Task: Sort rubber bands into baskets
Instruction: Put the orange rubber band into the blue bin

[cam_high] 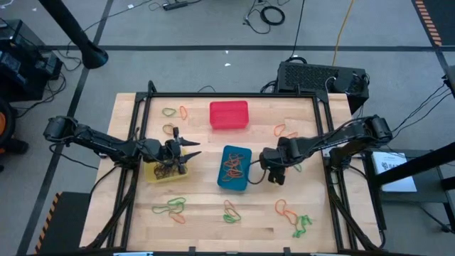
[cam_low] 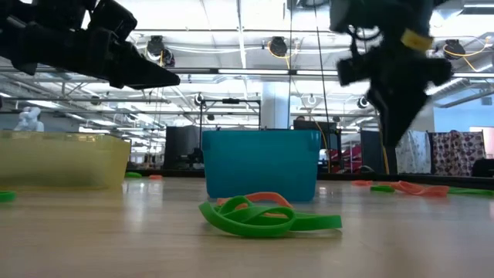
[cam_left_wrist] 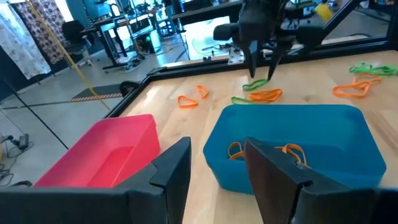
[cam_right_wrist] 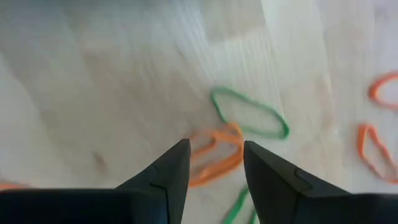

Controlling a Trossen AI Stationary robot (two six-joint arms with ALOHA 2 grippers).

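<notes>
The right gripper (cam_high: pixel 274 175) hangs just right of the blue basket (cam_high: pixel 234 168) near the counter's (cam_high: pixel 206 206) middle, jaws spread and empty above an orange band (cam_right_wrist: pixel 214 155) and a green band (cam_right_wrist: pixel 249 115) on the wood. The left gripper (cam_high: pixel 186 155) is over the yellow basket (cam_high: pixel 165 173), jaws spread, holding nothing. The red basket (cam_high: pixel 229 115) sits near the far edge. Orange bands (cam_high: pixel 233 168) lie in the blue basket; loose bands (cam_high: pixel 170 206) are scattered toward the edges.

A lab: desks (cam_left_wrist: pixel 124 25), floor cables (cam_high: pixel 270 14), ceiling strip lights (cam_low: pixel 231 71).
</notes>
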